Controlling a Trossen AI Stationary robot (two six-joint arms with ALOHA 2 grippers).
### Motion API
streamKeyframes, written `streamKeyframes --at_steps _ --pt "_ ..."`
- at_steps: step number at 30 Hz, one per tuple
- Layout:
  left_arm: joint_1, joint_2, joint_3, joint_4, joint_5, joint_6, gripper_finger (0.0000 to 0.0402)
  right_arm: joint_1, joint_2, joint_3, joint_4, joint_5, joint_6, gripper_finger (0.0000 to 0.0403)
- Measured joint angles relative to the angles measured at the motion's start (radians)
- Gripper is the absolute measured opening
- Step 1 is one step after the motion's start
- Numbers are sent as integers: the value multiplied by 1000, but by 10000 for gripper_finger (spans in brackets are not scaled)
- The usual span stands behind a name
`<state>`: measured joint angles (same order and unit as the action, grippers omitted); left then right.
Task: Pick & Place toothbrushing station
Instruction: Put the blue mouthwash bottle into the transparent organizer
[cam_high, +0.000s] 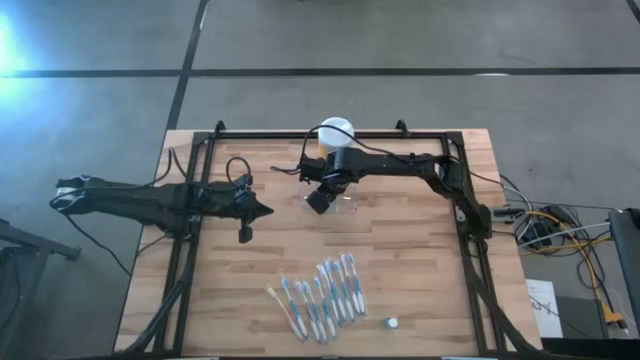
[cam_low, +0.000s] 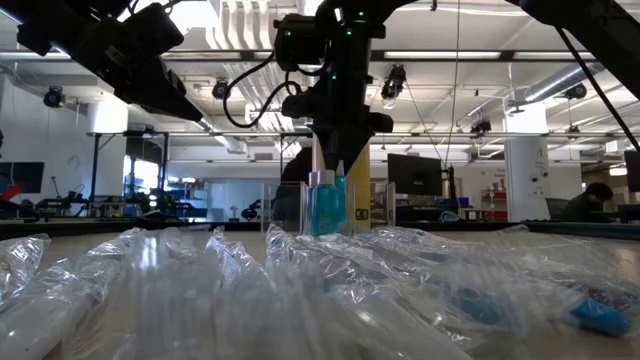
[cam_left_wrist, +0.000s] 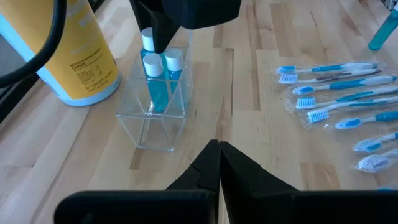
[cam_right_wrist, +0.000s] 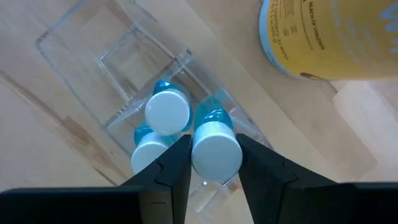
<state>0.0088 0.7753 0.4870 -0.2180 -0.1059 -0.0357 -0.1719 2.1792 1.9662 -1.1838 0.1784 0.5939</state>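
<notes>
The clear toothbrushing station (cam_left_wrist: 152, 118) stands on the wood table beside the yellow jar (cam_left_wrist: 74, 56); it also shows in the high view (cam_high: 345, 207). Three blue tubes with white caps stand upright in its slots (cam_right_wrist: 168, 112). My right gripper (cam_right_wrist: 214, 146) hangs over the station, pointing down, opening around one tube's cap; it also shows in the high view (cam_high: 335, 190) and the low view (cam_low: 335, 160). My left gripper (cam_left_wrist: 217, 149) is shut and empty, above the table to the left of the station (cam_high: 265, 211). My right gripper has the white cap (cam_right_wrist: 214, 152) of one blue tube between its two fingers, from above, pointing down. The tube stands upright with its lower part inside the station's slot. In the left wrist view its cap (cam_left_wrist: 148, 40) sits higher than the other two.
Several wrapped blue-and-white toothbrushes (cam_high: 320, 295) lie in a row near the table's front edge and fill the low view's foreground (cam_low: 300, 290). A small white and blue item (cam_high: 391, 323) lies at the front right. Black frame rails (cam_high: 195, 200) run along both table sides.
</notes>
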Motion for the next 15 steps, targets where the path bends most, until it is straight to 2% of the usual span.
streamKeyframes --at_steps 9,15 --pt "0 0 0 -8 0 -2 10 -9 0 -8 9 3 -6 148" --pt "0 0 0 -8 0 -2 10 -8 -24 38 -27 0 -25 165"
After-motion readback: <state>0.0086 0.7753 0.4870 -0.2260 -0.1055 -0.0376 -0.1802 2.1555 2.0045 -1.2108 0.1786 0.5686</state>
